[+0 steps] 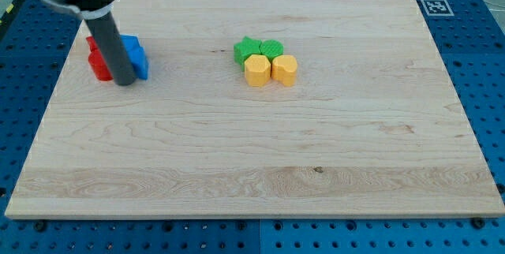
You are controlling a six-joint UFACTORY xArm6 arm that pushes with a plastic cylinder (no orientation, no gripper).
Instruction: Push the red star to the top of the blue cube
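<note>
My tip (125,82) rests on the board at the view's upper left, among a tight cluster of red and blue blocks. The rod hides the middle of the cluster. Red blocks (98,63) show to the left of the rod; I cannot tell which is the star. Blue blocks (136,55) show to the right of the rod, touching it; their shapes are partly hidden. The tip sits at the cluster's lower edge, between the red and the blue pieces.
Near the board's middle top stands a second cluster: a green star (248,50), a green block (271,48), a yellow block (256,72) and a yellow block (284,69), all touching. The wooden board (252,167) lies on a blue perforated table.
</note>
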